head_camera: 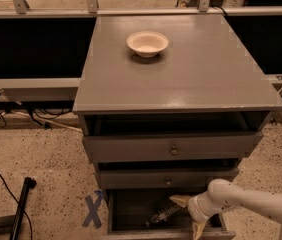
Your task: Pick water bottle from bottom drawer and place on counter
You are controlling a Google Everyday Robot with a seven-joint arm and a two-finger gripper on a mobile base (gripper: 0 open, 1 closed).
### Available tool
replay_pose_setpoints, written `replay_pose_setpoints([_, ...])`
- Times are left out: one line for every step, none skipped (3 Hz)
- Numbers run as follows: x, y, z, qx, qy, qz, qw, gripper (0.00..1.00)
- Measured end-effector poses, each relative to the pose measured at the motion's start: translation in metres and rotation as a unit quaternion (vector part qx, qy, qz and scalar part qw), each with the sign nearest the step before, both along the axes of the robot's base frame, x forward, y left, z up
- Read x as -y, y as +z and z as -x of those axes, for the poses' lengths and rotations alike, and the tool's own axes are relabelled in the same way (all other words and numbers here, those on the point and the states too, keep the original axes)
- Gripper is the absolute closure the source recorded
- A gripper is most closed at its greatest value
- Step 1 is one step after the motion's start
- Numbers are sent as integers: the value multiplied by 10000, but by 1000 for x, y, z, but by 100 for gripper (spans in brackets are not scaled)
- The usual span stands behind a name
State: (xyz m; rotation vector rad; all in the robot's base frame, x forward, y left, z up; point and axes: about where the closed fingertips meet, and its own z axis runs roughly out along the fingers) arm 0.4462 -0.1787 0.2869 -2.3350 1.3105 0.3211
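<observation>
The water bottle [162, 216] lies on its side in the dark inside of the open bottom drawer [130, 208]. My gripper [187, 215] reaches into this drawer from the right, on a white arm. Its cream fingers [180, 200] are spread apart, one above and one below, just right of the bottle's near end. I cannot tell whether they touch it. The grey counter [196, 74] tops the cabinet above.
A cream bowl [147, 43] sits on the counter towards the back. The two upper drawers [171, 148] stand slightly pulled out above my arm. A blue tape X [93, 210] and a black pole [21, 205] are on the speckled floor at the left.
</observation>
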Motion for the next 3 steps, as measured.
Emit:
replay_pose_setpoints([1,-14,-16,32,33,10,10000,14])
replay_pose_setpoints([1,-24,-35,69,-40,135,9999,34])
replay_pose_setpoints([0,-31,-42,89,-169,127,9997,32])
